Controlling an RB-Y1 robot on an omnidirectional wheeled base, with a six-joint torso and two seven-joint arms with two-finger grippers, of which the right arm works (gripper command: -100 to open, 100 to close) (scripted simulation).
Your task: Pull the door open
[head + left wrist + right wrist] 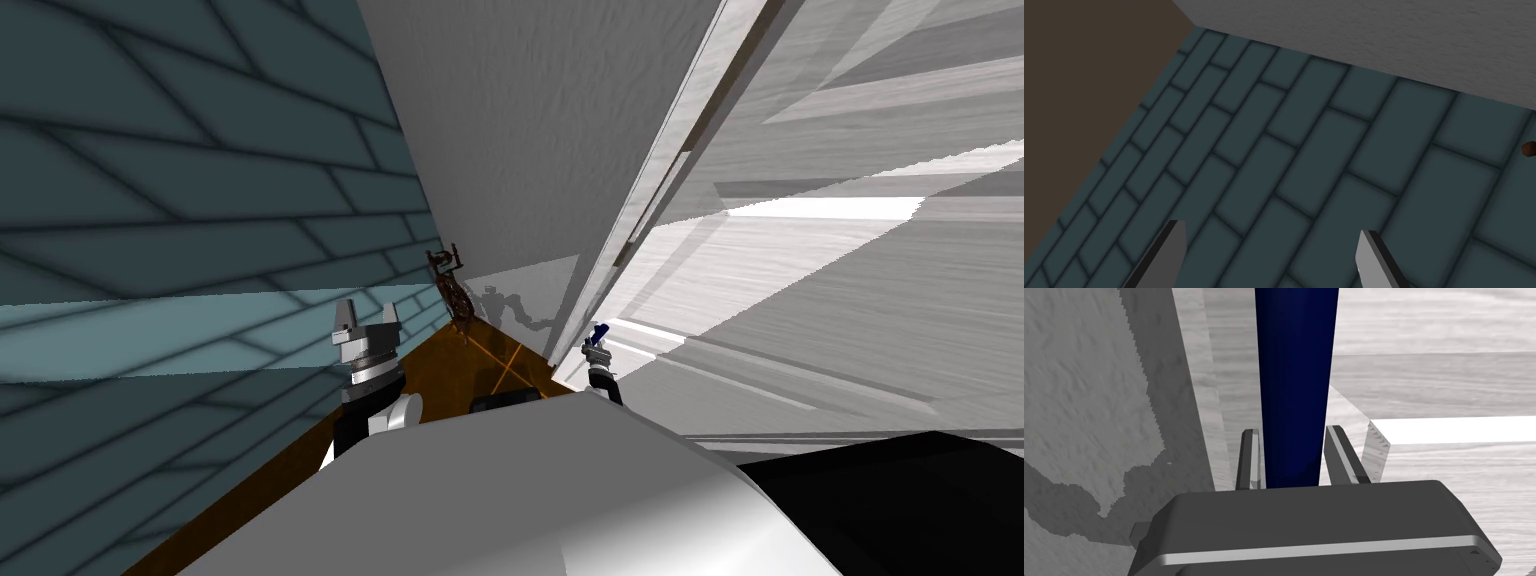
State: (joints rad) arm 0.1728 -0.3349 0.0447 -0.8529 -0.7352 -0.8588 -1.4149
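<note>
The pale grey, wood-grained door point(840, 270) fills the right half of the head view, its edge point(640, 210) slanting beside the grey wall. My right gripper point(597, 338) sits low at that edge, shut on the dark blue door handle point(1295, 383). In the right wrist view both fingers point(1250, 460) press the handle's sides, with the door's face point(1449, 378) behind. My left gripper point(368, 320) is raised near the dark teal brick wall point(170, 200), open, with nothing between its fingers point(1169, 250).
A grey textured wall point(520, 140) stands ahead, left of the door. A small dark brown object point(455, 290) stands on the brown floor point(470, 360) in the corner. A black area point(900, 490) lies at the lower right.
</note>
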